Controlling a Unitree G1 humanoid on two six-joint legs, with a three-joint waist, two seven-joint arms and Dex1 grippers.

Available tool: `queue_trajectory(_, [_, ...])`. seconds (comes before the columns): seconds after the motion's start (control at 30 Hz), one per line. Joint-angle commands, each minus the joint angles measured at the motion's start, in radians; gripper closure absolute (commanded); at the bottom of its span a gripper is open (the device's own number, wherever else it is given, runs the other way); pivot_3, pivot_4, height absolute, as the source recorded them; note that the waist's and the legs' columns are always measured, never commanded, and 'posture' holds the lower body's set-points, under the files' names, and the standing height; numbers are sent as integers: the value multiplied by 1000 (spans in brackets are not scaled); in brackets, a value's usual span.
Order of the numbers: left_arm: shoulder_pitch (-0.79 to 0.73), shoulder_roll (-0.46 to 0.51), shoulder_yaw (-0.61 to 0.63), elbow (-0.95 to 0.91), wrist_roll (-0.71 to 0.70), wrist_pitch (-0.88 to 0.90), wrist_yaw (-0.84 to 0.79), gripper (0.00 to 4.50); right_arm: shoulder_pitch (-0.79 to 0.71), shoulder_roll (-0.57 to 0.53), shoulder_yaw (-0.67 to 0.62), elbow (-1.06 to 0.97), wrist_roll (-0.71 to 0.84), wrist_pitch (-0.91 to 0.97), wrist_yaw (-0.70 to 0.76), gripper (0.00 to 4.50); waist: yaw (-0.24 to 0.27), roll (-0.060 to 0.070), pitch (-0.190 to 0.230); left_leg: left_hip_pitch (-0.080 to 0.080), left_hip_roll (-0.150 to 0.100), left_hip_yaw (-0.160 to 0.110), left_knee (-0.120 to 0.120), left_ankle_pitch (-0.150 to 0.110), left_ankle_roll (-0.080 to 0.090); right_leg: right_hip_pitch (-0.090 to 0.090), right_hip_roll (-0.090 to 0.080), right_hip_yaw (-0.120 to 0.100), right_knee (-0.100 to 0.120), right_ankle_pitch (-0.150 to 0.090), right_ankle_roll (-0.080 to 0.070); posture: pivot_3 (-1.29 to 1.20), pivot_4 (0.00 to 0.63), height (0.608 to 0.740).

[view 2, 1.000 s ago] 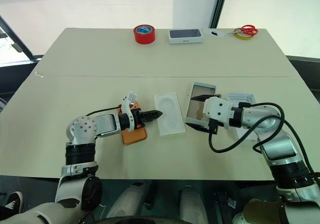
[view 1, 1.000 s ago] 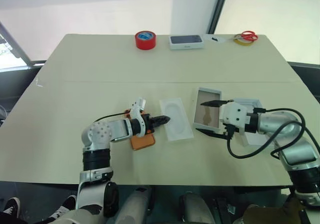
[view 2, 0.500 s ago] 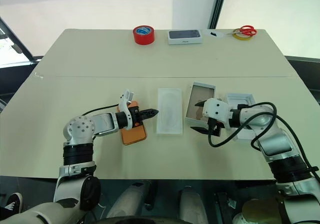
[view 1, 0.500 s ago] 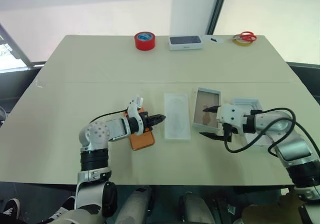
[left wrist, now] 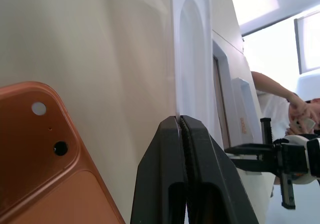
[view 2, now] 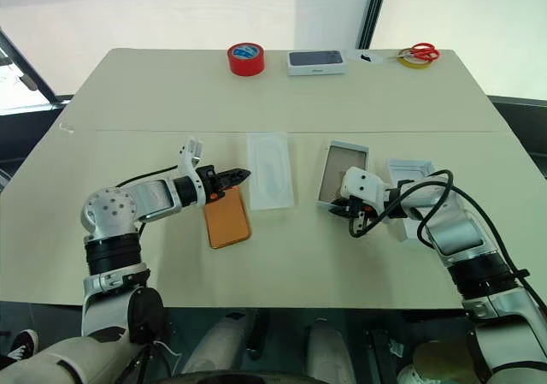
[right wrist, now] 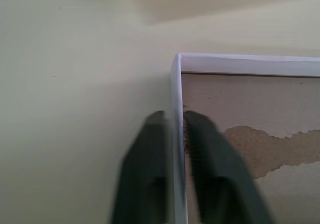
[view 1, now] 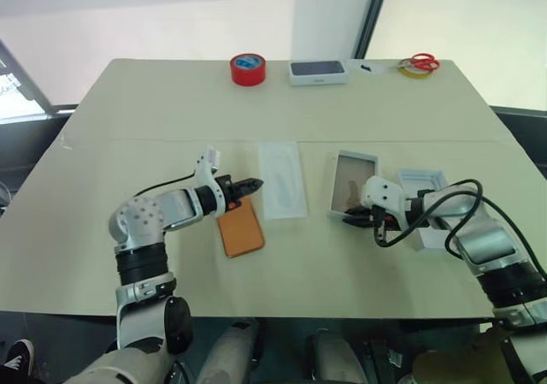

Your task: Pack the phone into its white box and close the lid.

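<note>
**Tray lifted clear, right claw now clamped on the box wall**

Your left claw (view 1: 254, 182) is pinched shut on the left long edge of the thin white tray (view 1: 282, 191), and over the last second it has pulled that tray away from the white box (view 1: 352, 186), leftward and toward the far side of the surface (view 1: 128, 110). The tray is now held up well apart from the box, just beyond the phone (view 1: 239, 233).

Your right claw (view 2: 342, 212) stood wide open a second ago beside the box; now it is closed on the box's near left wall, one finger outside and one inside against the tan floor, as the right wrist view shows.

The phone lies back-up on the surface, untouched, between the left arm and the tray, camera bump toward the far end. The lid (view 1: 427, 203) rests to the right of the box, behind the right arm, partly hidden.

For you this means the box interior looks free to receive the phone and the base is steadied. Packing itself has not begun: your left claw must first let go of the tray before it can take the phone, and the lid comes last.
</note>
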Motion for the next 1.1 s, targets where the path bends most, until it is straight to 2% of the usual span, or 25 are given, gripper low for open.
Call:
queue_trajectory(0.03, [-46,4,28,-64,-58,1,-6,4500,1,8,-1,-83,42,-9,41,4469,0,0,0,0,0,0,0,0,0,0,0,0,0,0,0,0,150,740])
queue_trajectory(0.1, [-84,-22,94,-31,-118,50,18,4500,23,13,6,-126,50,-45,59,4469,2,-1,0,0,0,0,0,0,0,0,0,0,0,0,0,0,150,740])
queue_trajectory(0.27, [-123,-66,155,-1,-182,108,66,4500,46,52,24,-188,61,-81,54,4469,1,-1,1,0,0,-1,0,0,0,0,0,-1,0,0,0,0,150,740])
queue_trajectory(0.47, [-85,-113,116,10,-165,97,89,4500,21,104,29,-182,57,-36,4,4469,1,-2,1,0,0,-1,0,0,0,0,0,-1,0,0,1,0,150,740])
queue_trajectory(0.5, [-79,-119,107,11,-161,93,90,4500,21,105,24,-186,54,-40,-5,3895,1,-2,1,0,0,-1,0,0,0,0,0,-1,0,0,1,0,150,740])
queue_trajectory(0.53, [-74,-123,102,11,-159,92,91,4500,22,106,20,-192,52,-43,-12,3623,1,-2,1,0,0,-1,0,0,0,0,0,-1,0,0,1,0,150,740])
queue_trajectory(0.57, [-71,-125,99,10,-159,90,90,4500,25,105,17,-198,51,-44,-17,3134,1,-2,1,0,0,-1,0,0,0,0,0,-1,0,0,1,0,150,740])
queue_trajectory(0.73, [-52,-113,33,27,-139,57,46,4500,108,-15,-73,-278,92,-43,19,552,5,-2,1,-1,0,-1,0,0,0,0,0,-1,-1,0,1,0,150,740])
queue_trajectory(0.83, [-57,-96,-12,52,-121,23,5,4500,176,-115,-154,-272,102,-65,44,552,8,-2,1,-1,-1,-1,1,0,1,0,-1,-1,-1,0,1,0,150,740])
queue_trajectory(0.9, [-64,-83,-34,77,-111,9,-14,4500,197,-143,-183,-264,106,-77,40,552,0,-2,1,-1,-1,0,1,0,1,0,-1,-1,-1,0,1,0,150,740])
queue_trajectory(1.1, [-98,-49,-156,184,-42,-68,-135,4500,200,-109,-311,-218,194,-84,-2,552,0,-2,1,-2,0,0,0,0,0,0,0,-1,-1,0,0,0,150,740])
